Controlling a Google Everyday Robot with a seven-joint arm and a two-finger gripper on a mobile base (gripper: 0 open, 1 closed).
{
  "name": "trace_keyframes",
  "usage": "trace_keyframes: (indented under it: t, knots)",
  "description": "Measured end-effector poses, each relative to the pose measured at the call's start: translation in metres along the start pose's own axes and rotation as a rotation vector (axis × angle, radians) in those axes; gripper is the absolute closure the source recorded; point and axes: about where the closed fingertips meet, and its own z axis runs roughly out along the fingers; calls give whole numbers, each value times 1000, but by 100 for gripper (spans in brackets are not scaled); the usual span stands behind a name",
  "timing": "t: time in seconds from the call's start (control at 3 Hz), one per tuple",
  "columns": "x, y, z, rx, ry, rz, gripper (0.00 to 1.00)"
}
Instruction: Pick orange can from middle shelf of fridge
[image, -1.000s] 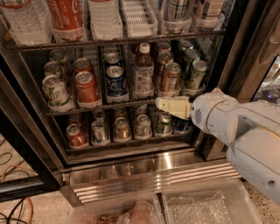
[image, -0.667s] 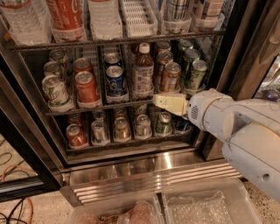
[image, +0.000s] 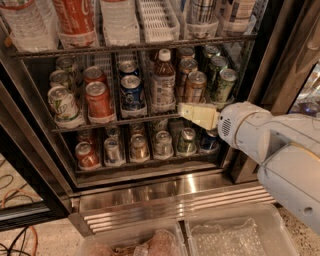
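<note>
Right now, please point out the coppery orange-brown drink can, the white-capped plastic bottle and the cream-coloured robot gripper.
coppery orange-brown can (image: 195, 89): camera view, middle of its body.
white-capped bottle (image: 163, 86): camera view, on its pale label.
cream-coloured gripper (image: 186, 112): camera view, at its tip, just below that can.

Hand (image: 196, 114) low at the front edge of the middle shelf (image: 125, 121), just under the orange can (image: 195, 86). Hemmed in there by a white-capped bottle (image: 162, 82) on one side and a green can (image: 223, 85) on the other. Free room only in front, plus a gap below the upper rack (image: 150, 46).
</note>
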Motion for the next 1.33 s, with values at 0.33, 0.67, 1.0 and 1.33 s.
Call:
trace_keyframes:
  t: [0.33,0.67,1.0,1.33]
  knots:
    - [0,-1,1,10,-12,9,0]
    - [20,-4,11,21,-1,116,0]
    - [22,18,21,-12,-6,155,0]
    - [22,18,21,-12,-6,155,0]
